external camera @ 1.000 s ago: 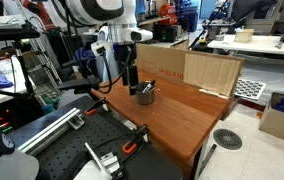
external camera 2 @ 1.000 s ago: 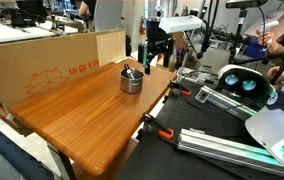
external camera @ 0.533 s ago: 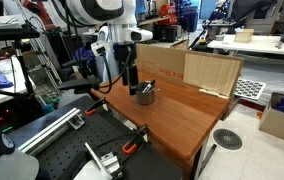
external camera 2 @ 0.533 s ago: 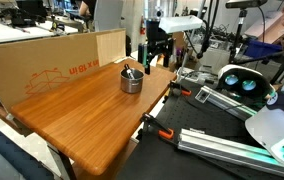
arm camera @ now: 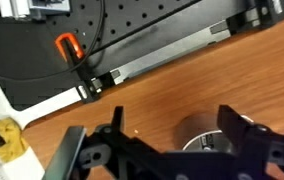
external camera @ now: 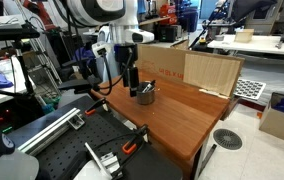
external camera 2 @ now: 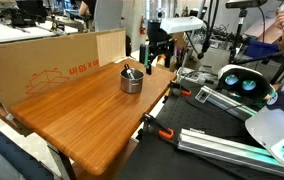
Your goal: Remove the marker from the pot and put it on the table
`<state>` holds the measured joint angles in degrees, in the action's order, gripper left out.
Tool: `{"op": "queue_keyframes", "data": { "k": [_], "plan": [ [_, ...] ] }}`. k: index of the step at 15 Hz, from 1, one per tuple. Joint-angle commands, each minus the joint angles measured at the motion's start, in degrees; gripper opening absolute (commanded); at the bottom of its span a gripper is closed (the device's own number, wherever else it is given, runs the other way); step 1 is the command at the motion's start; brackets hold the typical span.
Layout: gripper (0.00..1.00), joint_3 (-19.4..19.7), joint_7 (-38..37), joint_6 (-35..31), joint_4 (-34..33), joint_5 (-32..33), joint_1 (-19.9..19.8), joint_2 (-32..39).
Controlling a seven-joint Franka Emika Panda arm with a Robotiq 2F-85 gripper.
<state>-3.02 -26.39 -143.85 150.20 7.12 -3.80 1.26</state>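
The small silver pot stands on the reddish-brown table near its edge; it also shows in an exterior view and at the bottom of the wrist view. The marker leans inside the pot, its upper end sticking out above the rim. My gripper hangs just beside the pot, a little above the table. In the wrist view the gripper is open and empty, with the pot partly between and below the fingers.
Pale cardboard panels stand along the table's far edge. A black perforated bench with an orange-handled clamp lies beside the table. Other arms, equipment and cables stand nearby. Open tabletop lies in front of the pot.
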Motion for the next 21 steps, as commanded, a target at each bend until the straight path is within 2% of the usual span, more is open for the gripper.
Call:
{"op": "queue_keyframes", "data": {
  "k": [1, 6, 9, 13, 17, 21],
  "plan": [
    [1.00, 1.6, 1.4, 0.4, -1.2, -1.2, 1.4, 1.1],
    [1.00, 2.0, 3.5, -2.3, -3.6, -1.5, 1.1, 3.1],
    [1.00, 2.7, 4.5, -6.5, -5.3, -2.5, 1.0, 6.2],
    [1.00, 2.8, 8.4, -11.0, -7.6, -7.1, 1.1, 11.5],
    [1.00, 2.8, 9.7, -11.3, -10.2, -9.1, 2.0, 14.8],
    [1.00, 3.6, 8.2, -10.4, -11.9, -8.6, 3.5, 15.2]
  ]
}}
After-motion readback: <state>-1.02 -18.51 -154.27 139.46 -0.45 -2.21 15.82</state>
